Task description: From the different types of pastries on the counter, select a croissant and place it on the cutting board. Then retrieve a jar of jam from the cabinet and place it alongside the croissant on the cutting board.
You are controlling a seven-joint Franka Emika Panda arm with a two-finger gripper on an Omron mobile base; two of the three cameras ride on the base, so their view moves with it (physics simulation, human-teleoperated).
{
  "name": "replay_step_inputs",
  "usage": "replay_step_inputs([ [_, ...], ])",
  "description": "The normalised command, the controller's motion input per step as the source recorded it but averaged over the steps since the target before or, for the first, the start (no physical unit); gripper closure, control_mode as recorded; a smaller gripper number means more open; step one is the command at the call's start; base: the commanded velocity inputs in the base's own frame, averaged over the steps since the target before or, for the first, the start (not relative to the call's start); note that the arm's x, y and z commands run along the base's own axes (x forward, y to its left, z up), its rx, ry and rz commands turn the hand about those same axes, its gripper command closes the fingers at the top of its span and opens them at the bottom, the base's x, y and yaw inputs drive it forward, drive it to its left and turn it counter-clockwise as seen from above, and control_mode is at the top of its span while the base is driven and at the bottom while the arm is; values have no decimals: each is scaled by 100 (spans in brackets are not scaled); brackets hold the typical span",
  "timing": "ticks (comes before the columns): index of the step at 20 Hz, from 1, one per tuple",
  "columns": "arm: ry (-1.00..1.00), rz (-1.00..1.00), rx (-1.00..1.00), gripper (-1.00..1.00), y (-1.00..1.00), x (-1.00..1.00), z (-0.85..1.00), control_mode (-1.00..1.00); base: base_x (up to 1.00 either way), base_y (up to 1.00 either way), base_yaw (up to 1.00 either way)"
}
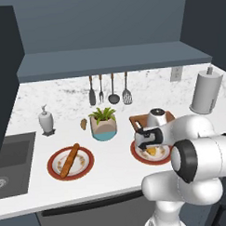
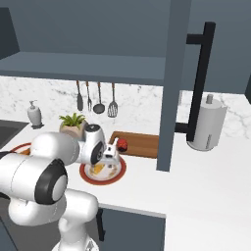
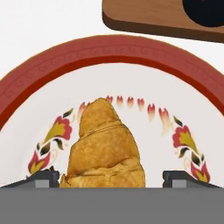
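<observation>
Counter [image 1: 112,166]: red jar [image 2: 121,143] on cutting board [image 2: 142,143], right base view.

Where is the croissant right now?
The croissant lies on a red-rimmed plate on the counter, just in front of the cutting board. In the hand view it sits between the open jaws; the left base view shows it under the gripper.

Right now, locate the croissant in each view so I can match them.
Left base view: croissant on the red-rimmed plate, lower right of centre, under the gripper.
Right base view: lower left of centre, on that plate.
Hand view: bottom centre, between the fingertips.
Shared landmark: the cutting board just behind the plate.
</observation>
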Motion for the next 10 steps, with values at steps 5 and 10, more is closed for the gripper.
replay_step_inputs([
  [5, 0, 0, 0, 100, 10, 0, -1, -100, 0, 0, 0],
  [10, 5, 0, 0, 100, -31, -1, 12, -100, 0, 0, 0],
])
